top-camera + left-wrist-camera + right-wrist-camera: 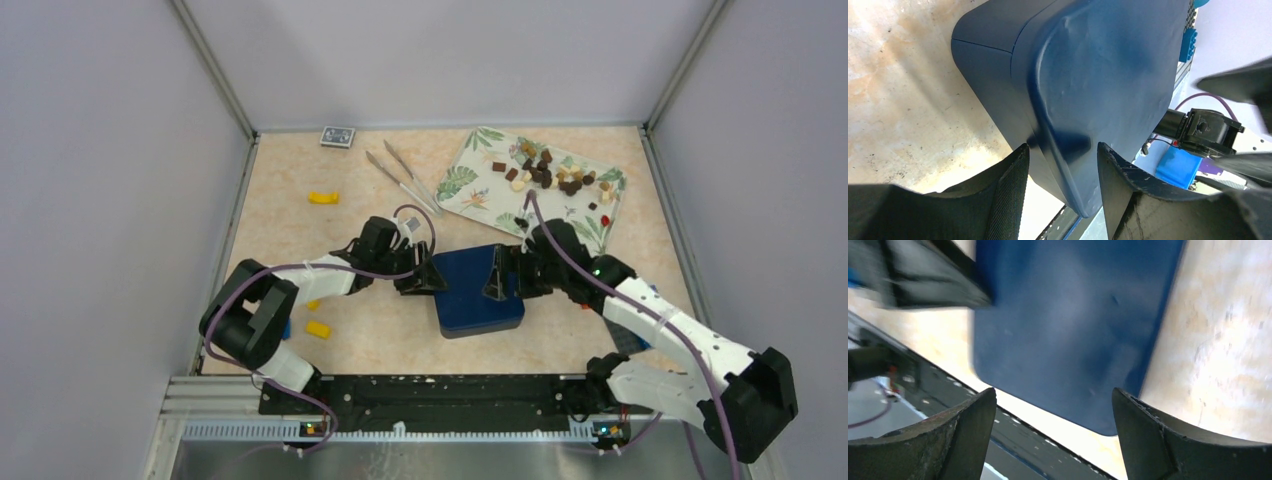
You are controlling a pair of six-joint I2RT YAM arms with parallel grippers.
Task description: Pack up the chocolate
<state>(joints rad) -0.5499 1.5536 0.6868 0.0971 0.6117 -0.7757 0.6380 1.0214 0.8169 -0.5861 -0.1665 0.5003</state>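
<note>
1. Left claw [1062, 147] is closest. Its two black fingers [1008, 200] sit one on each side of the lid [1108, 75] edge of the blue box [478, 300]. The lid fills the gap, so this claw looks to be pinching the lid.
2. Right claw [1053, 390] hangs just above the other side of the box. Its fingers [948, 440] are spread wide and hold nothing. The blue top, some tabletop and the black table edge show between them.
3. The two claws face each other across the box. It sits flat on the tabletop [300, 240], and its lid looks shut.
4. Farther out, beyond the right claw, lies a leafy tray [470, 180]. The chocolate [550, 172] is piled on it: tiny dark brown, light brown and cream bits. No piece is in a claw.
5. Beyond the left claw, just beside the tray, a pair of tongs [405, 175] lies on the tabletop. Yellow bricks [322, 197] lie off to the left claw's outer side. They are not part of the job.
6. I think the step in hand is opening the box, the first part of packing.
7. Next, the left claw should lift the lid up slowly. The right claw may need to press the box down so it does not slide or tip. After that, the tiny pieces will need a careful pick, far from here.
</note>
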